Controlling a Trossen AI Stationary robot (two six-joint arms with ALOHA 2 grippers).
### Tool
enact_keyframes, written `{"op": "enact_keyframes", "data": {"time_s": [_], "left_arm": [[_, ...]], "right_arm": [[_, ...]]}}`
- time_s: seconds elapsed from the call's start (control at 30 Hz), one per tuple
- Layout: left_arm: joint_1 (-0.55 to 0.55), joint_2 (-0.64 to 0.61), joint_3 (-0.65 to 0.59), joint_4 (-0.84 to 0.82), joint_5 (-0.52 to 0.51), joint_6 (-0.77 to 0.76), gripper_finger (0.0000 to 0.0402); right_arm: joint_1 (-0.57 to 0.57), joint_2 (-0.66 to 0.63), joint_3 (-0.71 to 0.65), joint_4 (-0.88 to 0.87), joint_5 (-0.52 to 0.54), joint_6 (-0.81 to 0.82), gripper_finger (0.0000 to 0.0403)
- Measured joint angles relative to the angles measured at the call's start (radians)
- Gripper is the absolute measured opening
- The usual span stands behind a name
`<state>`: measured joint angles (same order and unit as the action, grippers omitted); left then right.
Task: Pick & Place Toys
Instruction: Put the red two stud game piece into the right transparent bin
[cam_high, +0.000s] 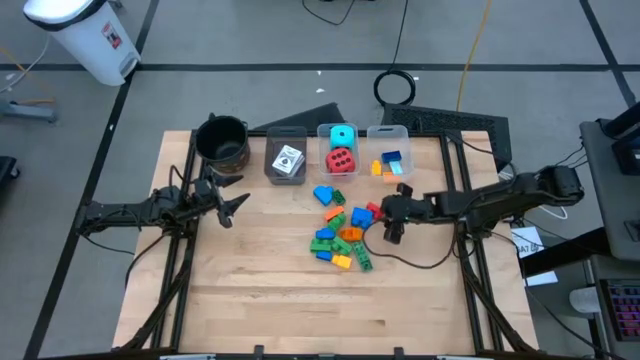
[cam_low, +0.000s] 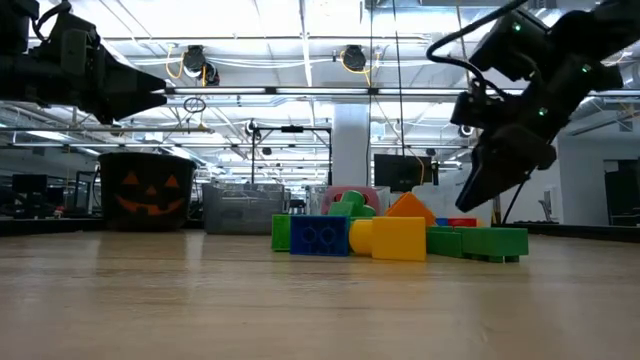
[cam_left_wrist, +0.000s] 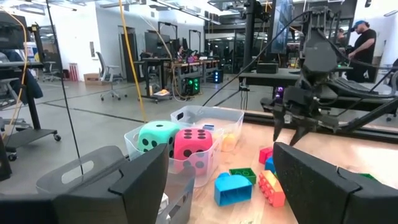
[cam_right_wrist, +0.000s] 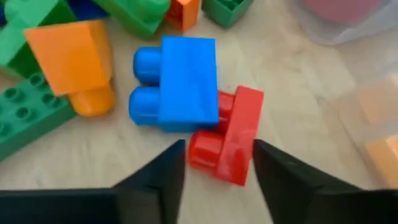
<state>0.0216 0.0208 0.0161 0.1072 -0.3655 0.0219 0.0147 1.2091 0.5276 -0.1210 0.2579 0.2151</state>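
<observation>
Your right gripper (cam_right_wrist: 214, 163) straddles a glossy red brick (cam_right_wrist: 227, 144) with parted fingers — left gripper (cam_high: 232, 203) spread, empty — pale wood table (cam_high: 260, 290), workshop behind.

No legible text, brand or number was found. Marks recorded include a carved-pumpkin face on the black pot (cam_low: 146, 190), and black pips on the red cube (cam_left_wrist: 194, 144) and cyan cube (cam_left_wrist: 156, 135).

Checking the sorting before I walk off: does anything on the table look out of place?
Mostly the loose bricks, an untidy heap on the bare table rather than in the bins. Nothing looks broken or spilled.
</observation>
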Motion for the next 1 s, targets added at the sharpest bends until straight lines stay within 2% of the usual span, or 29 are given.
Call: {"op": "enact_keyframes", "data": {"time_s": [0.17, 0.27, 0.37, 0.53, 0.63, 0.87, 1.0], "left_arm": [[0.000, 0.000, 0.000, 0.001, 0.000, 0.000, 0.0292], [0.000, 0.000, 0.000, 0.000, 0.000, 0.000, 0.0292], [0.000, 0.000, 0.000, -0.001, 0.000, 0.000, 0.0292], [0.000, 0.000, 0.000, 0.000, 0.000, 0.000, 0.0292], [0.000, 0.000, 0.000, 0.000, 0.000, 0.000, 0.0292], [0.000, 0.000, 0.000, 0.000, 0.000, 0.000, 0.0292], [0.000, 0.000, 0.000, 0.000, 0.000, 0.000, 0.0292]], "right_arm": [[-0.002, 0.000, -0.045, 0.050, -0.048, 0.031, 0.0248], [-0.002, 0.000, -0.064, 0.084, -0.043, 0.028, 0.0275], [-0.002, 0.000, -0.108, 0.197, -0.046, 0.011, 0.0289], [-0.002, 0.002, -0.162, 0.304, -0.040, -0.091, 0.0290], [-0.002, 0.003, -0.168, 0.310, 0.003, -0.122, 0.0284], [-0.004, -0.008, -0.166, 0.342, 0.009, -0.196, 0.0279], [-0.042, 0.018, -0.166, 0.350, 0.016, -0.214, 0.0278]]}}
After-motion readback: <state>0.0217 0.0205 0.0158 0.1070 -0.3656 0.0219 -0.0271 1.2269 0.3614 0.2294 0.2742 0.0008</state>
